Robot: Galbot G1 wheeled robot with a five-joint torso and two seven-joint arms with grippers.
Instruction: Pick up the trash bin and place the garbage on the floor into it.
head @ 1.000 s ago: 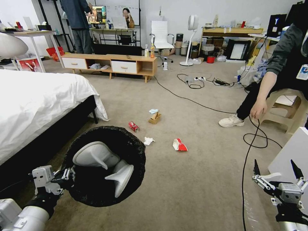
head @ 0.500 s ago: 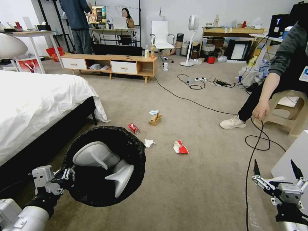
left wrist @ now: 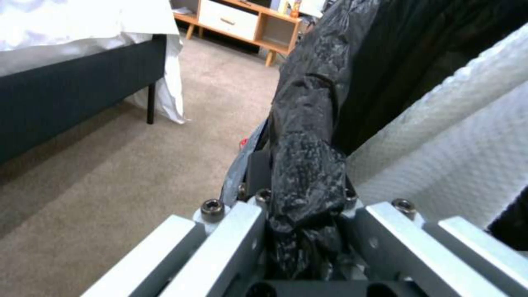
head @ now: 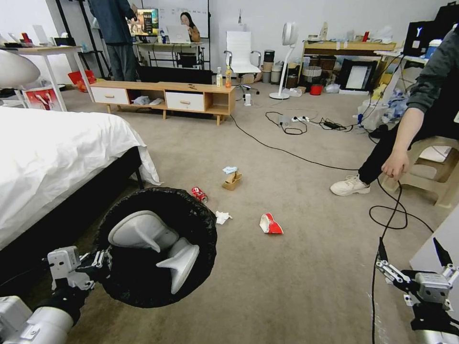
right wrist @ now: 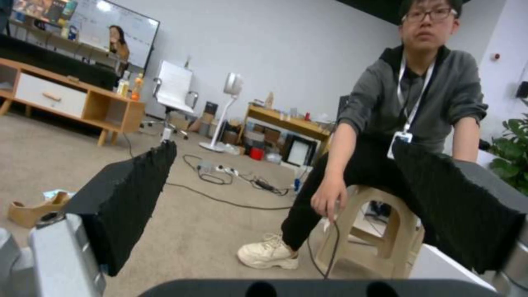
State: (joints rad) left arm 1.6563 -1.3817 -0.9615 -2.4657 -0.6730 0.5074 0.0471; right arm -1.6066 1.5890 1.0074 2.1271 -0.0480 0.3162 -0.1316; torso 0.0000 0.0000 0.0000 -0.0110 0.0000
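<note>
I have the left end effector [head: 98, 267] low on my left, clamped on the bag-covered rim of the trash bin [head: 155, 246]; in the left wrist view the crinkled black liner [left wrist: 308, 173] is pinched between the two metal jaws. The bin hangs tilted toward me above the floor [head: 287, 286], just beside the bed [head: 52, 157], with its white lid flaps [head: 158, 243] showing inside the black bag. My right end effector [head: 412, 260] sits low on my right with its dark fingers spread wide apart and nothing between them. The garbage lies on the carpet ahead of the bin: a crushed red can [head: 199, 194] close to the bin's far rim, a white tissue [head: 222, 217] near it, a red-and-white carton [head: 270, 224] further right, and a brown paper bag [head: 232, 180] touching a light-blue mask [head: 230, 169] beyond them. A black cable [head: 387, 224] runs across the floor by my right arm, its upper end in a seated person's hand [head: 395, 166].
</note>
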